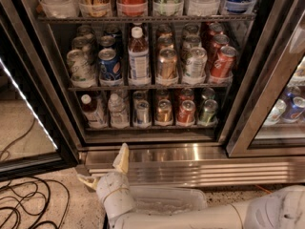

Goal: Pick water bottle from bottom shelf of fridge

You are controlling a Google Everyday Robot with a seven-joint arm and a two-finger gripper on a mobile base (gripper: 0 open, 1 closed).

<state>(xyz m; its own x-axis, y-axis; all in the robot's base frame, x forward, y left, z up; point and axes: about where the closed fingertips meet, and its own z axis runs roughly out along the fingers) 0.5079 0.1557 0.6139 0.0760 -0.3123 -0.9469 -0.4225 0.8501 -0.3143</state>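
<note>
The fridge (248, 104) stands open before me, its steel louvred base at the bottom. On the bottom shelf (152, 126), the water bottle (117, 110) stands second from the left, clear with a white cap. Left of it is a white-capped bottle of dark reddish drink (90, 111). Right of it are several short cans. My gripper (102, 168) is low in front of the steel base, below the shelf and apart from the bottle, open and empty. One finger (122, 158) points up, the other (86, 181) sticks out to the left.
The rack above holds taller cans and an amber-liquid bottle (138, 56). The open glass door (28, 109) is at the left. Black cables (24, 204) lie on the floor at lower left. A second glass door (286, 104) with cans behind it is at the right.
</note>
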